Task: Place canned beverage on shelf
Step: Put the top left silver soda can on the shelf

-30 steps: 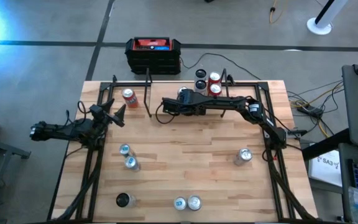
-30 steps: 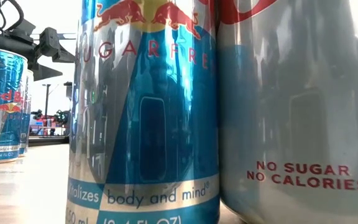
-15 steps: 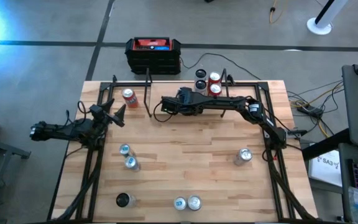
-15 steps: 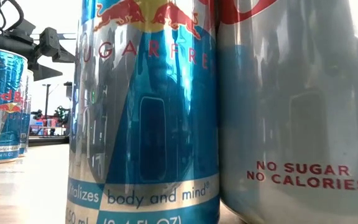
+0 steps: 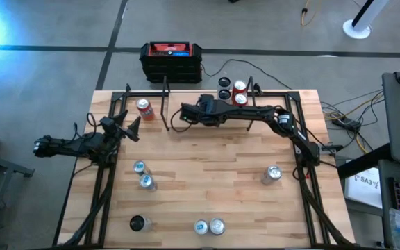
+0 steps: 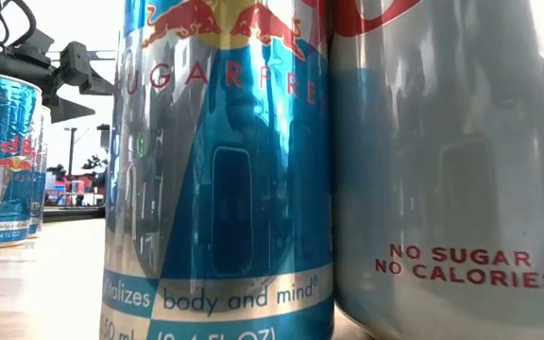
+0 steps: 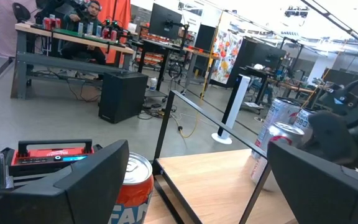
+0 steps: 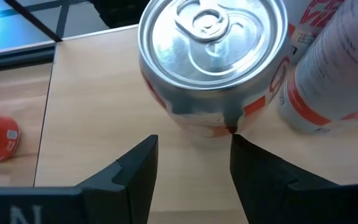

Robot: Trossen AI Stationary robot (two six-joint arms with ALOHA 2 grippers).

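The shelf [image 8: 98, 99], a light wood board on thin black posts, stands at the table's far edge [image 5: 183, 97]. A white-and-red can [image 8: 213, 68] with a silver top stands upright on the board [image 5: 205, 101]. My right gripper [image 8: 194, 140] slants down toward the can from the near side [image 5: 201, 109]. Its fingers are drawn in, with only bare board between them, and the can's foot shows just past their tips. My left gripper [image 7: 199, 149] waits open and level at the table's left [image 5: 129, 129]. My right gripper comes at the can's foot [image 8: 227, 127] from the near side, slanting down. Its one fingertip [image 8: 238, 142] shows right against that low wall. I cannot tell whether it touches. The can stands on its base on the board, not between the fingers.
Several more cans [image 5: 239, 93] stand at the shelf's right end, one close by [image 8: 334, 74]. An orange can [image 5: 143, 107] stands left of the shelf. Loose cans dot the near half [image 5: 145, 182] [image 5: 272, 173] [image 5: 209, 226]. A black box with a red top [image 5: 171, 60] sits beyond the far edge.
My right gripper has tipped slightly at the shelf and kept nearly the same place. The can has stayed upright on the board.
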